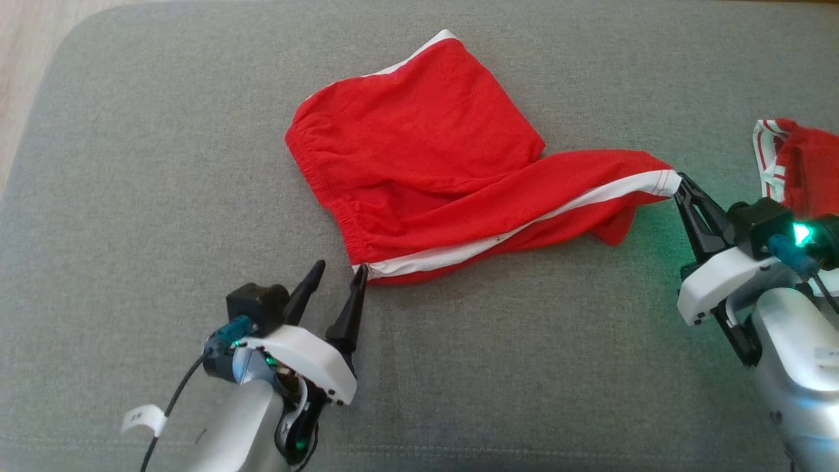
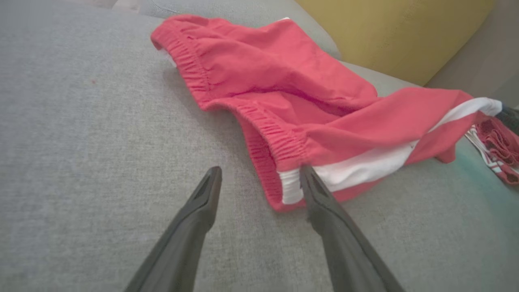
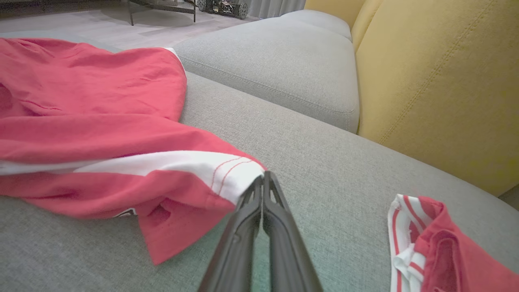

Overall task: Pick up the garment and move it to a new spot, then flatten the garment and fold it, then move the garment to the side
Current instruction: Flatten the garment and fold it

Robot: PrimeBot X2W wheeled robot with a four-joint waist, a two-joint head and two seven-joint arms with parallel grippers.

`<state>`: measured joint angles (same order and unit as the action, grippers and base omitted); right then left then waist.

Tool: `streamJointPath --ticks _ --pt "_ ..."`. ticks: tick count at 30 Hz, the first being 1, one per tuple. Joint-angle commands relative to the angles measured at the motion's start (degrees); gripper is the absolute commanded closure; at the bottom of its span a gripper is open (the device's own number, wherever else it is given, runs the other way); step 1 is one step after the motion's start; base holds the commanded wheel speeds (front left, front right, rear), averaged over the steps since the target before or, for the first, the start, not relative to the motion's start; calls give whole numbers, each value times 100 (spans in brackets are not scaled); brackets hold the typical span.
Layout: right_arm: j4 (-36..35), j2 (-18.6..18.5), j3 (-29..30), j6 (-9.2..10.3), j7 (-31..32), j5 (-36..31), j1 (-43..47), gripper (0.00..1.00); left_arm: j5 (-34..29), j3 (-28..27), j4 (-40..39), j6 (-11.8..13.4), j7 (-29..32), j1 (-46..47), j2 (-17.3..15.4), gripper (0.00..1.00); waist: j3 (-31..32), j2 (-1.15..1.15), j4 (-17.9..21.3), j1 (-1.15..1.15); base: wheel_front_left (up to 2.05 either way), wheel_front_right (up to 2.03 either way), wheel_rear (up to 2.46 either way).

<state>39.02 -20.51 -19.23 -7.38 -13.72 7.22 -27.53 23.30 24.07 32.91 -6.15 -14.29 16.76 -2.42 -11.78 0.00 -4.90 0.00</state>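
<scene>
Flattening the garment: one corner pinched, the other not yet taken

Judging by how things lie, the work is in the flattening step. The garment point(image 1: 419, 151), a pair of red shorts, lies crumpled on the grey sofa cushion point(image 1: 131, 196), part spread and part bunched, and no fold has begun.

The right tool point(image 1: 682, 179) is clamped tight on the leg hem where the white side stripe point(image 1: 524, 229) ends, with the cloth drawn out in a taut ridge toward it. The left tool point(image 1: 339, 267) stands with its fingers spread at the waistband point(image 2: 279, 138) end of the same stripe. In the left wrist view one finger point(image 2: 324, 207) lies over the waistband corner and the other rests on bare cushion beside it, so nothing is held there.

The next move probably calls for the left tool to shift so that both fingers straddle that corner, close on it, and pull away from the right tool to draw the near edge straight. A second red-and-white piece point(image 1: 796, 164) lies just beyond the right tool and should be left alone.
</scene>
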Motion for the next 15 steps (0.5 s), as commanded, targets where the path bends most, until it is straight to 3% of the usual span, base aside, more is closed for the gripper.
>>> streamJointPath --ticks 1,15 --pt "-178 -82 -86 -11 -12 49 -41 100 36 -108 -114 -34 -50 185 -100 0 -3 0 6 0 0 0 0" --pt "-71 -92 -284 -11 40 110 -158 100 248 270 149 -119 6 411 -201 0 34 0 67 0 0 0 0"
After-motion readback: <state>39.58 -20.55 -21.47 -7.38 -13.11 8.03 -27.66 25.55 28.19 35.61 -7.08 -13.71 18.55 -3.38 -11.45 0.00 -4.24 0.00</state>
